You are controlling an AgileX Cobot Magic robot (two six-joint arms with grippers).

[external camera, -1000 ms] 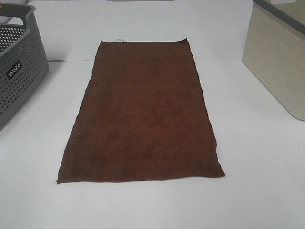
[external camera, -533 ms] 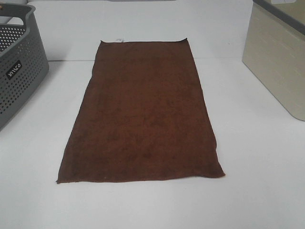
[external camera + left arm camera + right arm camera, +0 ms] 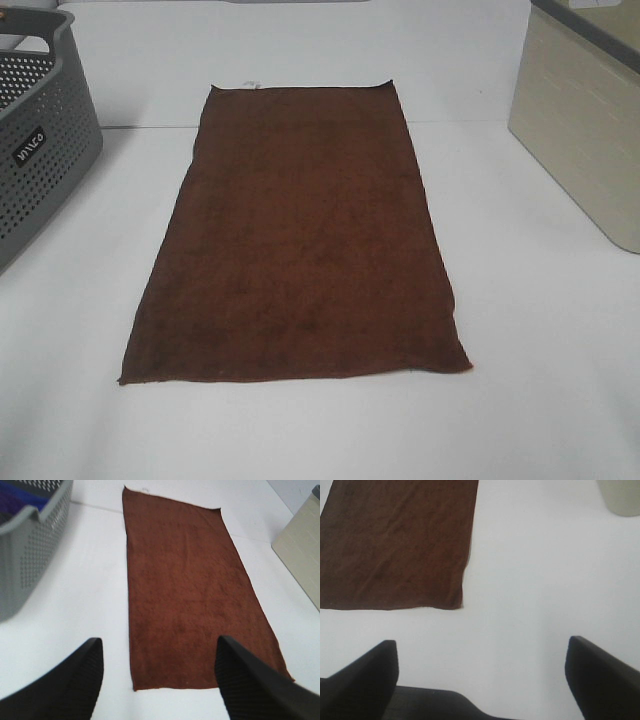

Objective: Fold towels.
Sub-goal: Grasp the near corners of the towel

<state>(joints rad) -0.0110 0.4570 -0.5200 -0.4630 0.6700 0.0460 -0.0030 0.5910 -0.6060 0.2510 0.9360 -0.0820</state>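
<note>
One dark reddish-brown towel (image 3: 300, 240) lies flat and unfolded on the white table, its long side running away from me, with a small white tag (image 3: 250, 83) at its far short edge. Neither arm shows in the exterior view. In the left wrist view the left gripper (image 3: 157, 652) hangs open above the near short edge of the towel (image 3: 190, 590), nothing between its black fingers (image 3: 80, 675). The right wrist view shows the right gripper (image 3: 482, 652) open over bare table, just short of the towel's (image 3: 395, 545) near right corner.
A grey perforated basket (image 3: 35, 140) stands at the far left, with dark blue cloth inside it seen in the left wrist view. A beige bin (image 3: 585, 120) with a grey rim stands at the far right. White table (image 3: 540, 380) surrounds the towel.
</note>
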